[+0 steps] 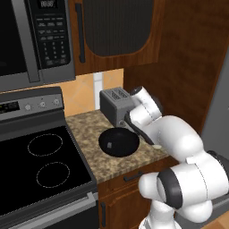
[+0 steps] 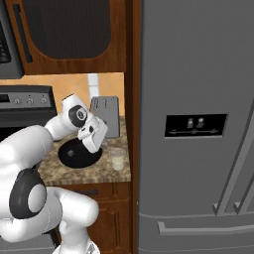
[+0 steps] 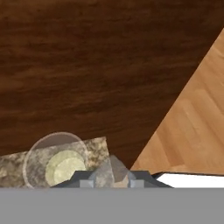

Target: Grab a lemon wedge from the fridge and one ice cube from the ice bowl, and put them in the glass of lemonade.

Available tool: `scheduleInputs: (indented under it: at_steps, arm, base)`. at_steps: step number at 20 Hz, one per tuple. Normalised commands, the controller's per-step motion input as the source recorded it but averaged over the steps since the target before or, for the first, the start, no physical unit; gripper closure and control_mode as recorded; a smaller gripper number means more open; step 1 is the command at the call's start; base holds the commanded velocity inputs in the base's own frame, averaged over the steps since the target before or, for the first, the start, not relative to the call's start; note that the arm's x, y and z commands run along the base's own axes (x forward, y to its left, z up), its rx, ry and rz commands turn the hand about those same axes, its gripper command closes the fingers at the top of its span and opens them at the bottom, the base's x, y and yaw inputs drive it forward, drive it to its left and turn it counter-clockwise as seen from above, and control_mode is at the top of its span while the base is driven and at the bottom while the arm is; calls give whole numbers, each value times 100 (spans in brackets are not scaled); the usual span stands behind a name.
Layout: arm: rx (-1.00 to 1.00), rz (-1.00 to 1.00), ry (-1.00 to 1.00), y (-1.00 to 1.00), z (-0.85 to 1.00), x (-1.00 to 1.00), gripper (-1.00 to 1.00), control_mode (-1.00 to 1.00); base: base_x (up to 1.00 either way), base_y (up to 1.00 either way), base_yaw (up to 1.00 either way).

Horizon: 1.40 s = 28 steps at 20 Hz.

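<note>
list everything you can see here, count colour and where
glass of lemonade: 1, clear with pale yellow liquid, near the counter's right front corner
ice bowl: 1, glossy black, on the counter in front of the toaster
toaster: 1, grey, two slots, at the back of the counter
counter: 1, speckled brown granite, between stove and fridge
fridge: 1, grey steel with black dispenser panel, right of the counter
stove: 1, black glass top, left of the counter
microwave: 1, grey and black, above the stove
cabinets: dark brown wood, above and below the counter
gripper: 1, dark fingertips shut on a small greyish piece, beside the glass
</note>
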Motion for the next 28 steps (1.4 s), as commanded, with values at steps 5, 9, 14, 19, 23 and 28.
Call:
scheduleInputs:
  at_steps: [5,9,14,19,23,28]
  arm:
    - [0,8,6,0,-15,-4,100,-100]
    - [0,8,8,-5,-14,0,100,-100]
    - [0,8,10,-6,-13,0,100,-100]
    - [0,7,10,-2,-11,0,100,-100]
    - [0,6,6,-4,-6,0,100,-100]
    - [0,1,0,-14,0,0,100,-100]
  base:
    - [0,0,0]
    - [0,0,0]
    - [0,0,0]
    - [0,0,0]
    - [0,0,0]
    - [0,0,0]
